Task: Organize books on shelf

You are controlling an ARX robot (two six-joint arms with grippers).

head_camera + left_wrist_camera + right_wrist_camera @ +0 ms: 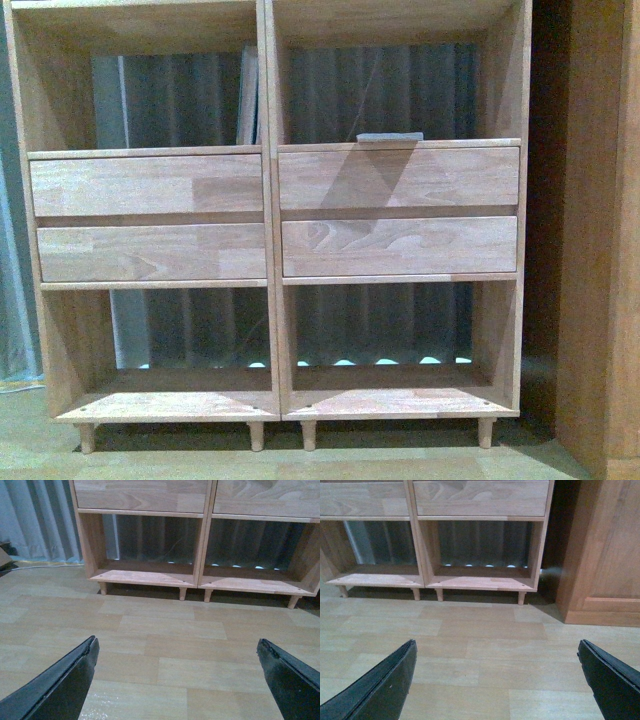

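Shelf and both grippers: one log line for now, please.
shelf: flat book in upper right cubby, thin book standing in upper left | left gripper: open, empty | right gripper: open, empty

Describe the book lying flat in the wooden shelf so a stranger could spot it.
Find the light natural-wood shelf with two columns of cubbies. In the right column, above the upper drawer front, a grey-blue book lies on the ledge. It lies flat, whereas the pale thin book stands upright against the left side of the central divider.

The left gripper [177,647] and right gripper [497,647] are each showing two matte black, wedge-shaped fingers [60,685] tapering to narrow tips.
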